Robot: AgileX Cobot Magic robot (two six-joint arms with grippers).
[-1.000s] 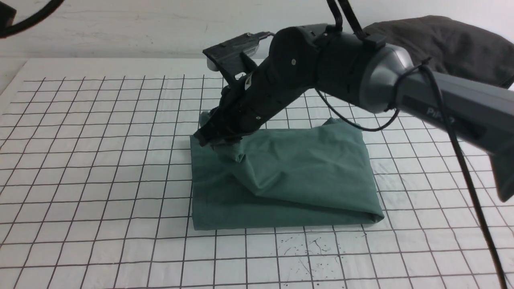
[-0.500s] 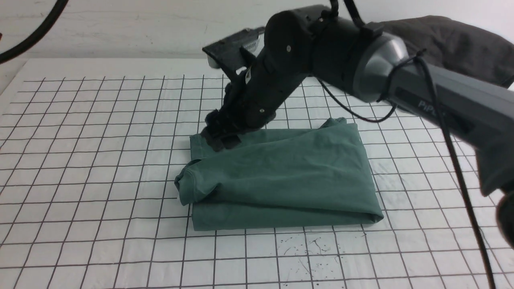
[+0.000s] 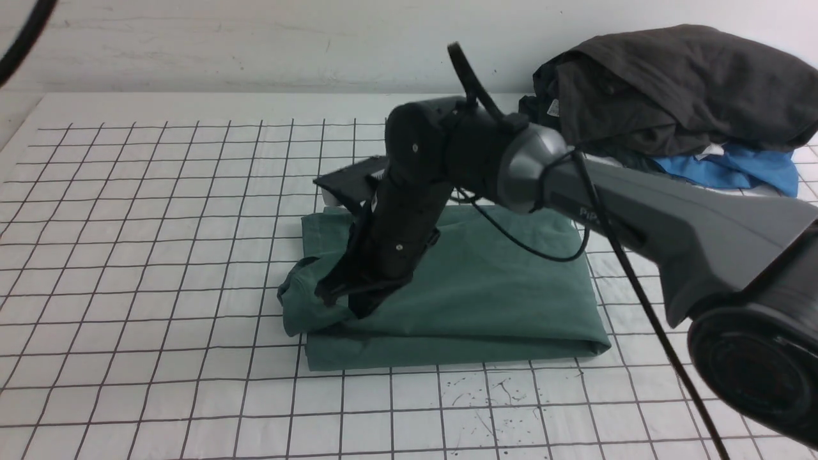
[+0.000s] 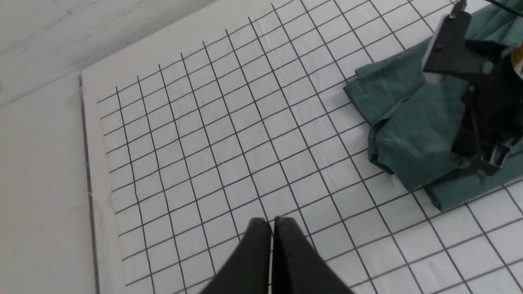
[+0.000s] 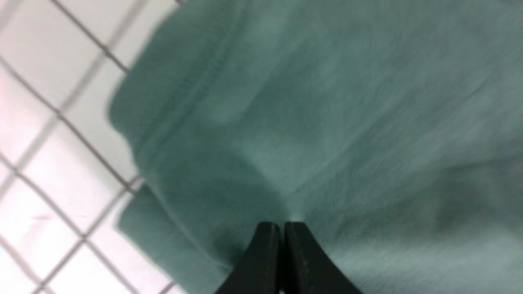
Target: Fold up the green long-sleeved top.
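Observation:
The green long-sleeved top (image 3: 486,294) lies folded into a rough rectangle in the middle of the gridded mat. One rounded fold bulges out past its left edge (image 4: 392,151). My right gripper (image 3: 342,300) is shut, and its tips (image 5: 282,223) rest on the top's upper layer near that bulge. A thin layer of cloth is pinched between the fingers. My left gripper (image 4: 273,220) is shut and empty. It hangs above bare mat to the left of the top, out of the front view.
A dark charcoal-grey garment (image 3: 677,83) is heaped on a bright blue garment (image 3: 735,169) at the back right. The right arm (image 3: 639,204) reaches across the top from the right. The white gridded mat (image 3: 160,223) ends at the left on a plain surface (image 4: 41,183).
My right gripper let go of the lifted corner, which dropped and bulged out to the left. The gripper then came down toward the front left of the top and shut.

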